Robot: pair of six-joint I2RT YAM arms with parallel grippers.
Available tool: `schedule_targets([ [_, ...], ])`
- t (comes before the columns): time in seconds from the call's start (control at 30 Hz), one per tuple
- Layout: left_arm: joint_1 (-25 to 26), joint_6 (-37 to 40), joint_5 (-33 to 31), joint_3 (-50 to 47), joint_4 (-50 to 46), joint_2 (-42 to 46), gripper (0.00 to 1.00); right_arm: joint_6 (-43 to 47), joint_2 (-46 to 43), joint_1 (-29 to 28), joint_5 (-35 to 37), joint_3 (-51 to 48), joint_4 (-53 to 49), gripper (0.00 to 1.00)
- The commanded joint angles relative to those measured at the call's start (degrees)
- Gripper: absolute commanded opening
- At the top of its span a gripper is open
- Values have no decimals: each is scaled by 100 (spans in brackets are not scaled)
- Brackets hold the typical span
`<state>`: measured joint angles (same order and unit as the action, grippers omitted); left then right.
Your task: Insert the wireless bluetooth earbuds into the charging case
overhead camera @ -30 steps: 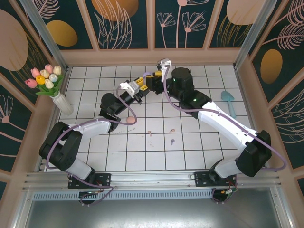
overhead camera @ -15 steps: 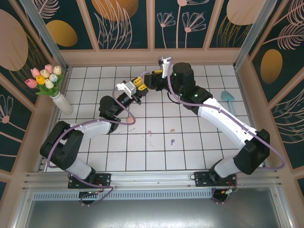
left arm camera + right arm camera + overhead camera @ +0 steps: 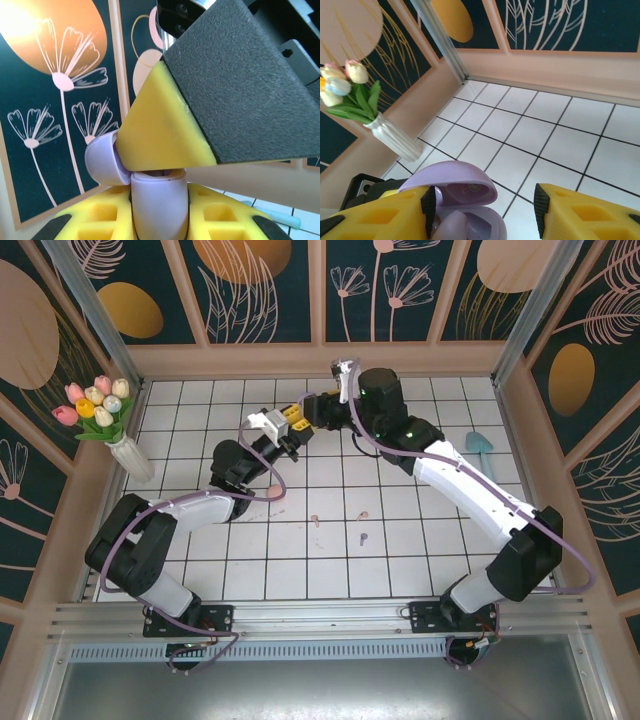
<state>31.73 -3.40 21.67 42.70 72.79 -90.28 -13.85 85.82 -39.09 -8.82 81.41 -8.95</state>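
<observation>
Toward 12 o'clock of the tiled floor (image 3: pixel 400 570) in the top view, the two arms meet tip to tip above the tiles. The left gripper (image 3: pixel 160 222) is clamped on a lilac charging case (image 3: pixel 159 205), whose body stands upright between its yellow fingers with the lid hinged open toward 9 o'clock. The right gripper (image 3: pixel 485 205) has its jaws apart around the same case: its own camera shows one yellow finger (image 3: pixel 395 215) just beside the case at 9 o'clock and the other standing off at 3 o'clock. In the left wrist view that finger's wedge tip touches the open lid. A rounded lilac shape lies in the case's body, perhaps a bud; the view is too close to tell. Toward 6 o'clock of the grippers, near the middle of the floor, lie one pale pink earbud (image 3: pixel 315 521), a second pale pink earbud (image 3: pixel 362 514) and, just below it, a purple earbud (image 3: pixel 363 537). A vase of tulips (image 3: pixel 130 455) stands at 9 o'clock, and a teal tool (image 3: pixel 483 452) lies at 3 o'clock.
</observation>
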Motion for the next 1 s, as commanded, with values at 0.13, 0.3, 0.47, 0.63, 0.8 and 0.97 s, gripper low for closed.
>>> schedule_targets([
  [0.13,74,-68,316,277,-365,-35,0,405,359,7,678,474,-934,57],
  [0.3,79,-38,427,335,-621,-77,0,539,512,7,756,732,-1376,57],
  [0.47,79,-75,570,342,-720,-138,0,537,617,11,688,870,-1623,57],
  [0.63,79,-133,684,323,-680,-200,0,414,616,7,459,977,-1642,57],
  [0.8,74,-136,723,259,-571,-209,0,274,585,42,255,1095,-1595,57],
  [0.97,77,-151,759,155,-393,-201,0,106,526,101,46,1149,-1496,57],
])
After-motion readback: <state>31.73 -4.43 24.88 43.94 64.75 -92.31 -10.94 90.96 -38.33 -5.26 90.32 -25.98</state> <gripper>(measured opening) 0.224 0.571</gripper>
